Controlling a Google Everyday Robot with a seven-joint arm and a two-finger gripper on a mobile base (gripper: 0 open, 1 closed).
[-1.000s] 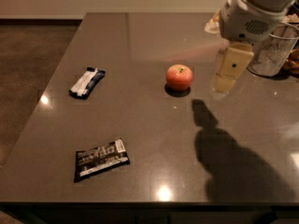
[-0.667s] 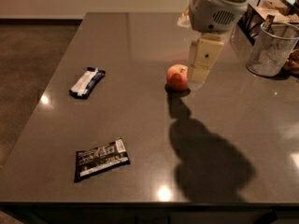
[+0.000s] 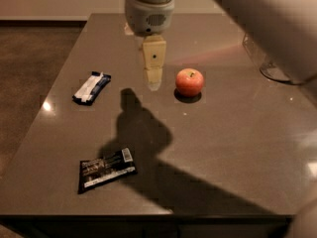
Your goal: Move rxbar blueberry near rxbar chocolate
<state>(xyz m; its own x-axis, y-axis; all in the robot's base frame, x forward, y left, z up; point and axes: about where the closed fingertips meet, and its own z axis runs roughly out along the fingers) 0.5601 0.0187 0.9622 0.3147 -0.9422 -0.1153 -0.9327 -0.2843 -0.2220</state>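
Closest to the front, the black bar (image 3: 106, 170) lies flat on the dark gray table (image 3: 237, 148), near the front left corner. It has white letters on it and a little white patch at its right end. It is turned a bit, so the right end sits farther back than the left end.

A big dark shadow (image 3: 143, 133) falls on the table just behind and to the right of the black bar. It reaches back toward the middle of the table.

Farther back, on the left side, the blue and white bar (image 3: 91, 88) lies flat on the table. It is tilted too. It is well apart from the black bar.

The gripper (image 3: 153, 85) hangs over the middle of the table and points straight down. The blue and white bar is off to the left of it, not under it and not touching it. Nothing can be seen in the gripper. It is open.

A red apple (image 3: 189, 82) sits on the table just to the right of the gripper.

Far back on the right, a clear container (image 3: 270, 68) stands near the table edge. The big pale arm (image 3: 267, 19) hides part of it.
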